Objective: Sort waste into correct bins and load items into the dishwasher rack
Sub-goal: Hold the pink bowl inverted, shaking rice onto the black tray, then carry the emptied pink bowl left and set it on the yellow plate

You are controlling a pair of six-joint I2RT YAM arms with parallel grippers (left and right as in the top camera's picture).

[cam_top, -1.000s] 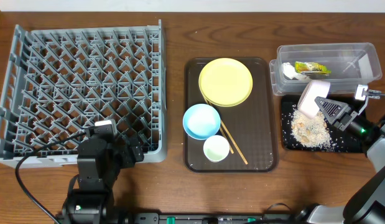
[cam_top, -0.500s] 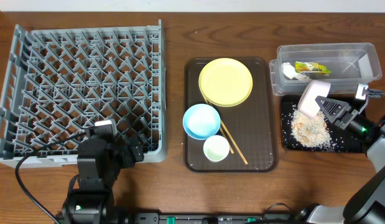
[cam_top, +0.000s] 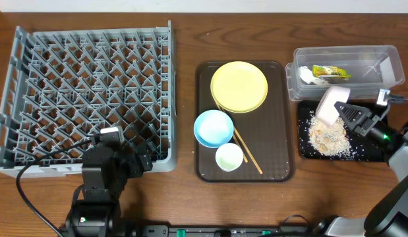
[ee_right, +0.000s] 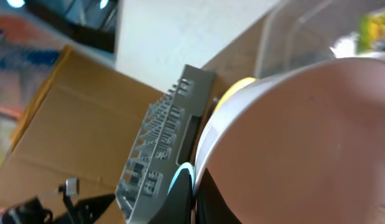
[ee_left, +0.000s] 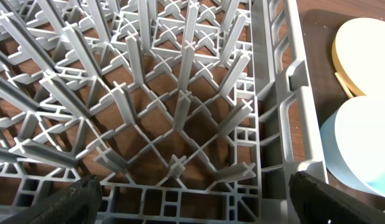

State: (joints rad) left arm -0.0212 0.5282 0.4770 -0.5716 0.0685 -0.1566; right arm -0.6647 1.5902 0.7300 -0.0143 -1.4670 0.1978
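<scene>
While the white bowl point(cam_top: 332, 105) is tipped on its side over the black tray point(cam_top: 365, 153), the step in hand is judged to be dumping crumbs. The bowl is gripped by the rim in the right pincer point(cam_top: 341, 110), which is clenched on it. Only part of the bowl's inside is seen from the right wrist, so whether anything is left inside cannot be told.

Beige scraps point(cam_top: 327, 137) are piled on the tray just below the bowl, some scattered toward the tray's edges. The mouth should be held over the pile, not over the tray edge or the surface. Tilt is best added slowly, and a light shake is preferred to a fast flip.

Just behind sits the clear tub point(cam_top: 393, 60), with wrapper point(cam_top: 330, 71) and white scrap point(cam_top: 308, 76) inside. Crumbs should not be let in there.

Once emptied, the bowl is to be carried over the brown tray point(cam_top: 277, 118), which holds plate point(cam_top: 238, 87), blue bowl point(cam_top: 213, 128), cup point(cam_top: 229, 157) and chopsticks point(cam_top: 248, 153). The rack point(cam_top: 169, 99) lies well apart beyond it. The left pincer point(ee_left: 195, 198) is released and spread wide, hovering at the rack's near corner.
</scene>
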